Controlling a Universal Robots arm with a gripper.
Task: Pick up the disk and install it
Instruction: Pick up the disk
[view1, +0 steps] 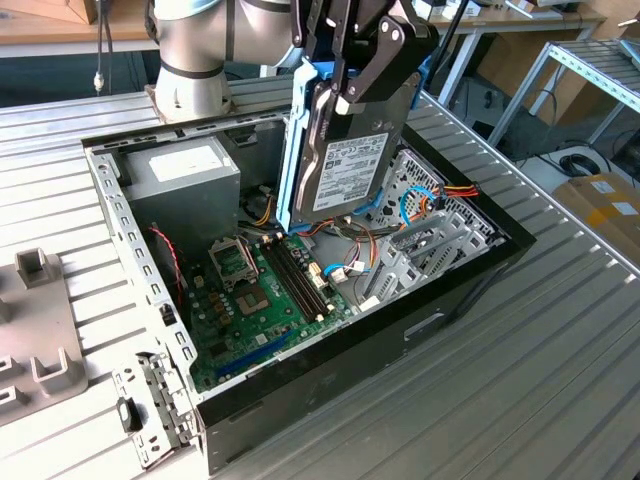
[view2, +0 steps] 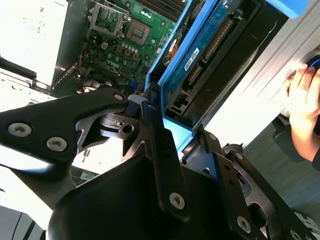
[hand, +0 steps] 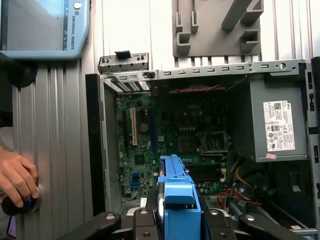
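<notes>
Landmark: open case (view1: 470, 290), lying on its side on the slatted table (view1: 560, 380).
Gripper (view1: 352, 88): clenched on the disk, fingers pressing its two flat faces near the upper end.
Disk (view1: 352, 165): held on edge above the middle of the case, well clear of the board (view1: 255, 300), label side facing the exterior camera; blue carrier (view1: 290, 150) along the edge toward the exterior view's left.
Disk, close up: connector end and blue carrier rail (view2: 200, 65) in the second wrist view, facing that camera; blue carrier top (hand: 178, 200) between the finger links in the first wrist view.
Step in hand, judged: carrying the disk over the case toward its bay; install not yet done.
Doing it well: keep the grip firm and the disk square to the case walls; lower slowly; steer clear of the loose cables (view1: 420, 205) under the disk; avoid brushing the board or the power box (view1: 185, 185) at the far end of the case.
Risk, judged: tilt in the jaws or a snagged cable.
Count: one arm, one gripper, one disk, one case, one power box.
Also counted: one hand (hand: 17, 180) resting on a dark knob beside the case; grey fixture blocks (view1: 40, 330) on the table beyond the open end.
</notes>
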